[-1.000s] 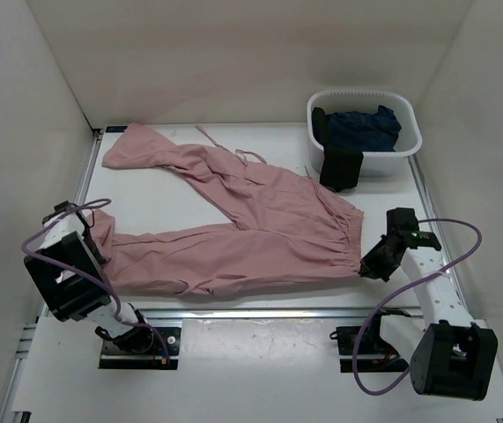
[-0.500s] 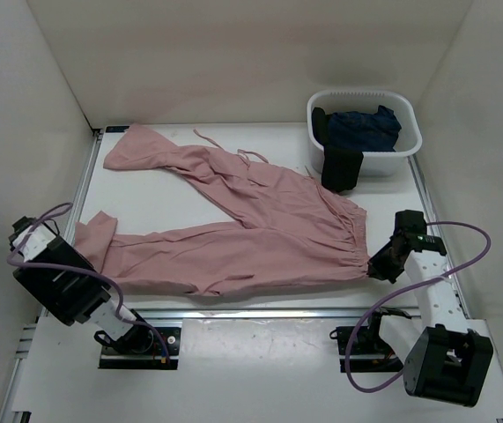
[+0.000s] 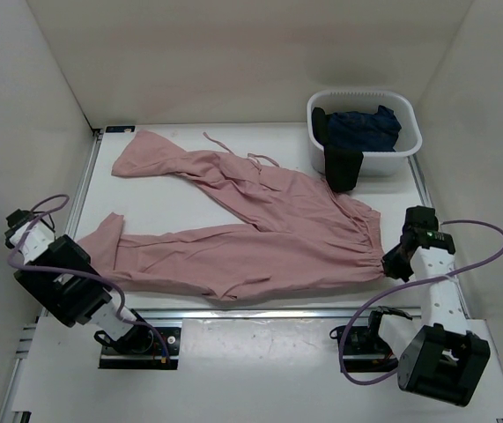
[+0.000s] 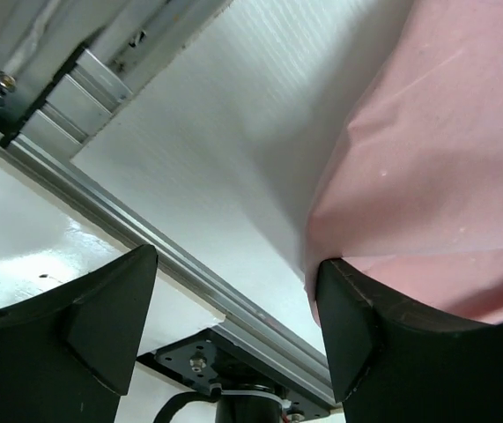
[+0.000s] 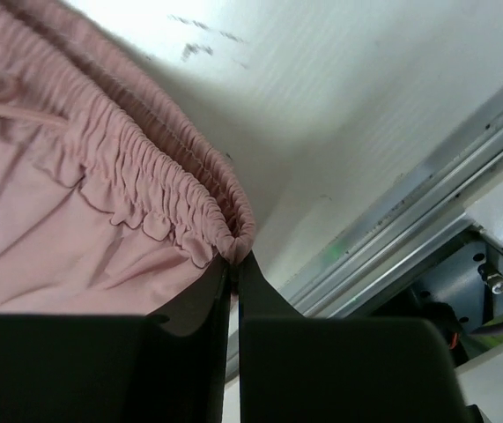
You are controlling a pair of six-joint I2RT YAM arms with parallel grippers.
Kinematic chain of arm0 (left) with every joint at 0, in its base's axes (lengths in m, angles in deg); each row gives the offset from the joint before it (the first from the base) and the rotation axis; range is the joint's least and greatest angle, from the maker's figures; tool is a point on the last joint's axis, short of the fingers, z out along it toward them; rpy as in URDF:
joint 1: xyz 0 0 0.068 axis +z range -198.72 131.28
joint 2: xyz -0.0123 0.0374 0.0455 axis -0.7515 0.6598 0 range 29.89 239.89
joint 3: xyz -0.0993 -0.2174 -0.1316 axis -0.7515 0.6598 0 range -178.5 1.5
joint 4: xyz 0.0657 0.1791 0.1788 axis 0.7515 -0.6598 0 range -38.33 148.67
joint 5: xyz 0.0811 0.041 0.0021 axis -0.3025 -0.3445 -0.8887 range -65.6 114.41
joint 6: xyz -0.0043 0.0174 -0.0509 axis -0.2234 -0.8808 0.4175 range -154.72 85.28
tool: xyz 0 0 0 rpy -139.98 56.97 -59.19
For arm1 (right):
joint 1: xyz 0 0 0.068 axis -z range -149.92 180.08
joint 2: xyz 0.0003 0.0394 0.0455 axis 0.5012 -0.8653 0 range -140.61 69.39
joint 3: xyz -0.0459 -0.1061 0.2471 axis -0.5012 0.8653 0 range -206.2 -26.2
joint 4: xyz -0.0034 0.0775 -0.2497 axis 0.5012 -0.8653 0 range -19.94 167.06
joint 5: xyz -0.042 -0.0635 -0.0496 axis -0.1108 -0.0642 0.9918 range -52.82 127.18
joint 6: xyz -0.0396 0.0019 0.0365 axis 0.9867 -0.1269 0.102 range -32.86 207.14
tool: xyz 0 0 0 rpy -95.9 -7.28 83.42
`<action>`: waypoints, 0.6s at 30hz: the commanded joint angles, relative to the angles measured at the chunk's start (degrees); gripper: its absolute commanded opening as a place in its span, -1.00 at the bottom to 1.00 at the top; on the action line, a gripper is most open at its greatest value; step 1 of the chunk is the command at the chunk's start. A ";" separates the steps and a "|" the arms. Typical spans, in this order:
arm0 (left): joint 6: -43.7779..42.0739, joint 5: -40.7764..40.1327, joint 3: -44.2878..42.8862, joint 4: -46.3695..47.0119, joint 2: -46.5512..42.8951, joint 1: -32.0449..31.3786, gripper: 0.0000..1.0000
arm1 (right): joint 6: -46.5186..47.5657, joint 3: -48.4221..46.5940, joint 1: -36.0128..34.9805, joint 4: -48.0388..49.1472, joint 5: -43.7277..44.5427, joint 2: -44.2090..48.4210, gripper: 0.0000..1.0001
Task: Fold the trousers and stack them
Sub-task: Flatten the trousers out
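Note:
The dusty-pink trousers point(image 3: 260, 231) lie spread flat on the white table, one leg reaching to the far left and the other along the near edge. Their gathered waistband point(image 3: 370, 238) points right. My right gripper point(image 3: 398, 262) is shut on the near corner of that waistband; in the right wrist view the ruffled band point(image 5: 145, 167) bunches at the closed tips of the gripper point(image 5: 234, 257). My left gripper point(image 3: 73, 260) sits by the near leg's hem. It stands open point(image 4: 233, 260) with nothing between its fingers, and the trousers point(image 4: 427, 150) lie beside the right finger.
A white basket point(image 3: 407, 141) at the far right holds a dark navy garment point(image 3: 361, 128), with a black piece point(image 3: 342, 167) hanging over its front. White walls close in on three sides. An aluminium rail point(image 4: 145, 238) runs along the table's near edge.
My left gripper has opened and let go of the leg hem, and the arm has drawn back to the left. My right gripper has pulled the waistband right, sliding the trousers that way.

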 commanded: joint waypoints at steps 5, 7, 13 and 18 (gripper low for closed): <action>0.01 8.08 -1.66 2.36 4.35 0.33 0.67 | -0.57 -3.21 0.45 1.43 1.15 -1.19 -1.00; 0.01 12.11 -4.39 1.76 5.49 0.33 0.67 | -0.57 -2.50 0.45 1.44 1.15 -1.19 -1.00; 0.01 11.01 -6.96 3.24 8.39 -8.25 0.55 | -0.04 -1.98 0.45 1.44 2.47 -0.66 -1.00; 0.01 7.21 -2.39 4.74 12.87 -11.53 -0.19 | -0.04 -2.59 0.97 2.66 2.47 -0.66 -1.00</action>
